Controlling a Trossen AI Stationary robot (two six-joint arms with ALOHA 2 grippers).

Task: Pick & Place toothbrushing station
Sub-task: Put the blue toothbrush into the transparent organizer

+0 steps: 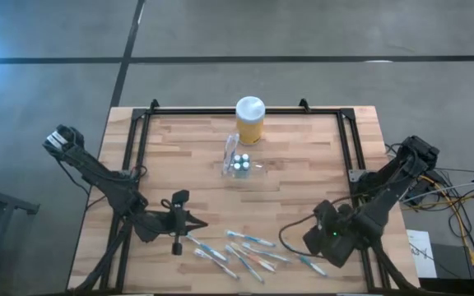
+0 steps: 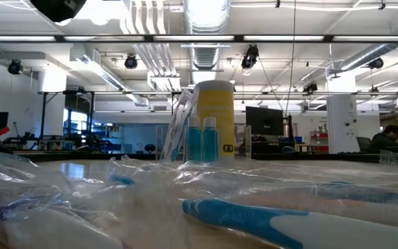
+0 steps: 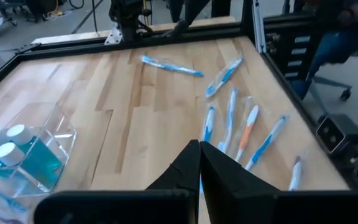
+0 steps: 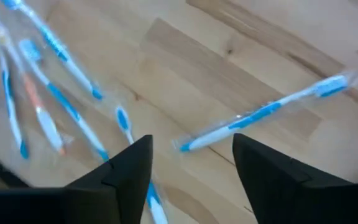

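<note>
Judged the clear toothbrushing station [image 1: 239, 164] light, slick, tippable, best pinched at its rim; left gripper [image 3: 200, 163] jaws closed, right gripper [image 4: 191, 155] jaws wide.

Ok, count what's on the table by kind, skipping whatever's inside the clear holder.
Loose wrapped toothbrushes: 8
Clear holder: 1
Yellow jar: 1
Total: 10
</note>
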